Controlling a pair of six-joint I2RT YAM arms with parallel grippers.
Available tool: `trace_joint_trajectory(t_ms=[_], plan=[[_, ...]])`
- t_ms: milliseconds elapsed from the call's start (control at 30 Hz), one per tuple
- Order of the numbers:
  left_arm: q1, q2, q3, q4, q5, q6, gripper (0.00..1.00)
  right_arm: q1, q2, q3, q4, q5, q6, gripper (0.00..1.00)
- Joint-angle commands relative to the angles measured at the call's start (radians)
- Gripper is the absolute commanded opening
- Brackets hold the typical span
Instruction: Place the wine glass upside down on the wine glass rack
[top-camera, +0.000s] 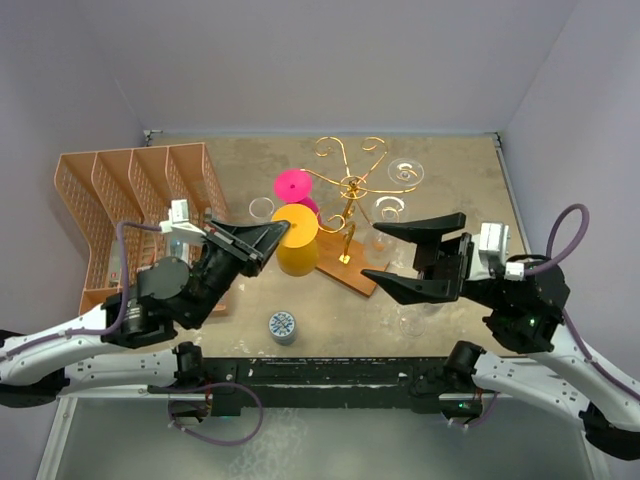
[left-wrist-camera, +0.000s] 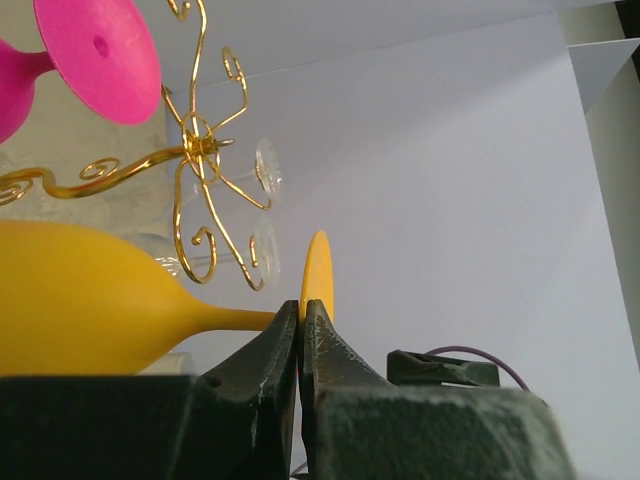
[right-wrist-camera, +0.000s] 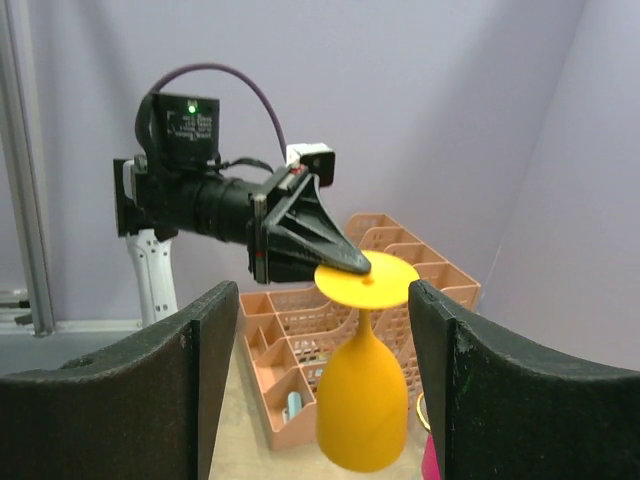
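A yellow wine glass (top-camera: 297, 243) hangs upside down, bowl down, just left of the wine glass rack (top-camera: 349, 186), a gold wire stand on a brown wooden base. My left gripper (top-camera: 270, 238) is shut on the edge of the glass's flat foot (left-wrist-camera: 318, 268). The left wrist view shows the jaws closed on that foot, with the bowl (left-wrist-camera: 70, 300) to the left and the rack's gold scrolls (left-wrist-camera: 200, 150) behind. The right wrist view shows the glass (right-wrist-camera: 365, 400) hanging from the left gripper (right-wrist-camera: 345, 262). My right gripper (top-camera: 385, 256) is open and empty, right of the rack.
A pink glass (top-camera: 293, 186) hangs on the rack's left arm, close behind the yellow glass. Clear glasses (top-camera: 404, 173) hang on its right arms. An orange divided basket (top-camera: 130, 195) stands at the left. A small round blue-and-white object (top-camera: 283, 326) lies near the front edge.
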Motion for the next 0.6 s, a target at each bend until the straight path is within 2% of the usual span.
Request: trace_joint_trajectory(t_ms=[0,333,567], plan=[[0.004,0.066,0.028,0.015,0.014,-0.044,0.0,0.004,-0.035,-0.046,0.121,0.036,0.029,0.7],[0.004,0.207,0.042,0.183,0.042,0.008,0.0,0.004,-0.05,-0.084,0.173,0.06,0.066,0.7],[0.007,0.254,0.055,0.243,-0.026,0.034,0.0,0.004,-0.082,-0.111,0.214,0.072,0.084,0.71]])
